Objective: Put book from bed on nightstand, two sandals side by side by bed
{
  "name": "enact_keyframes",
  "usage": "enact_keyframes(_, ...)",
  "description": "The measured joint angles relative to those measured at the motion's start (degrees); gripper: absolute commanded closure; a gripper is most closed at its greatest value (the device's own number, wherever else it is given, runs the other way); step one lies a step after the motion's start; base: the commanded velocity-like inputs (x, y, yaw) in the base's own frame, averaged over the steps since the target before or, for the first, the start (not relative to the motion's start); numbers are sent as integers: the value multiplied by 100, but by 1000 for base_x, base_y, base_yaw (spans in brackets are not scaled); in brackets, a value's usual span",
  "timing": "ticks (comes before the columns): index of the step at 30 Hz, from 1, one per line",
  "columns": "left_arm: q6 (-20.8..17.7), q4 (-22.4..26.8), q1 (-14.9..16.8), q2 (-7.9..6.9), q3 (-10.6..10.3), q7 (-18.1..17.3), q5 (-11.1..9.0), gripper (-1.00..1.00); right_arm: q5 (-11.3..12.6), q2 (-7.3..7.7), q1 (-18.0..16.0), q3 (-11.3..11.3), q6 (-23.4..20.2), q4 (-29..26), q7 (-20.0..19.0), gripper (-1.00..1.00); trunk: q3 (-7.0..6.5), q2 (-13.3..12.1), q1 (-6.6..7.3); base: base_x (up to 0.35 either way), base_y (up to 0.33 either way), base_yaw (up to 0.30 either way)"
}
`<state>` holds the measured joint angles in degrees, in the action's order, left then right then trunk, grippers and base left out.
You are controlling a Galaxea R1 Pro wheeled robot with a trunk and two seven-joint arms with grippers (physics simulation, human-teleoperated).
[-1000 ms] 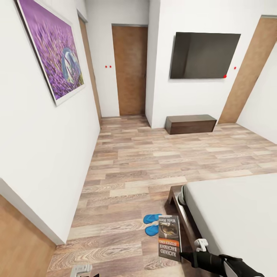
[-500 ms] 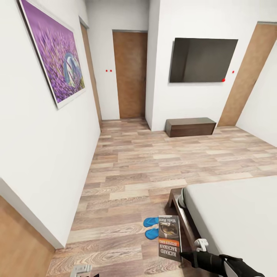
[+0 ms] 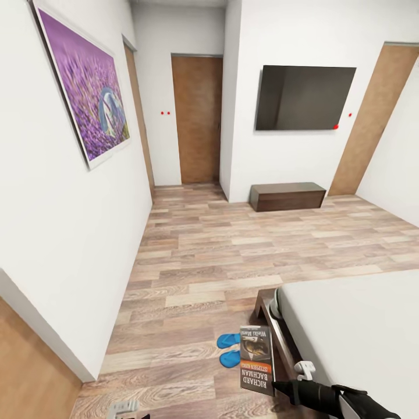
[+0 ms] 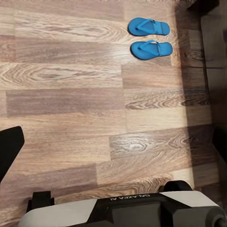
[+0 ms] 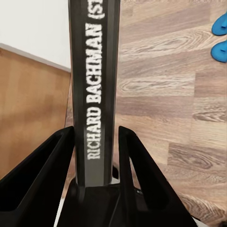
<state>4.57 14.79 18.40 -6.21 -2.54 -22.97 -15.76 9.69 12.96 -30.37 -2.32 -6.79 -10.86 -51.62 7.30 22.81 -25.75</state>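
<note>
Floor: grey-brown wood planks (image 3: 221, 244) are seen across the middle of the head view, running up to white walls.
Room: a brown door (image 3: 198, 119) stands at upper centre, a black wall screen (image 3: 304, 98) at upper right with a long low dark cabinet (image 3: 287, 196) below it, and a purple framed picture (image 3: 87, 87) at upper left.
Bed: the off-white mattress (image 3: 355, 331) and dark frame are cut off at the lower right edge.
Left gripper: only a pale fragment (image 3: 122, 409) is shown at the bottom edge; its state cannot be told.
Right gripper: the jaws (image 5: 97, 156) are clenched on the book's spine.
Book: the paperback (image 3: 256, 359) is held upright over the floor at lower centre, beside the bed corner; an orange band and the lettering "RICHARD BACHMAN" are visible.
Sandals: two bright blue sandals (image 4: 149, 38) lie side by side on the planks, partly hidden behind the book in the head view.
</note>
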Motion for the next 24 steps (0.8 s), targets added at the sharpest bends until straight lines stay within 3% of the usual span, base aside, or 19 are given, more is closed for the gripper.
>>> enact_keyframes(4, 7, -30, 0, 14, -4, 37, -1, -100, -5, -1, -1, 1, 0, 0, 2, 100, -37, 0, 0, 0, 0, 0)
enact_keyframes(7, 67, -235, -1, 164, -9, 227, 27, -100, -7, -12, -1, 1, 0, 5, 7, 100, -65, 0, 0, 0, 0, 0)
enact_keyframes(9, 255, -347, -1, 277, -9, 631, 42, -100, -8, -15, -1, 1, 0, 4, 8, 100, -84, 0, 0, 0, 0, 0)
enact_keyframes(14, 655, -431, 0, 397, -11, 1712, 62, -100, -8, -22, 0, -2, 0, 6, 8, 100, -131, 0, 0, 0, 0, 0)
enact_keyframes(18, 700, -438, 0, 409, -9, 1957, 62, -100, -8, -31, -1, -6, 0, 8, 14, 100, -168, 0, 0, 0, 0, 0)
enact_keyframes(24, 709, -442, 0, 414, -9, 2016, 63, -100, -9, -25, 0, -7, 0, 9, 17, 100, -225, 0, 0, 0, 0, 0)
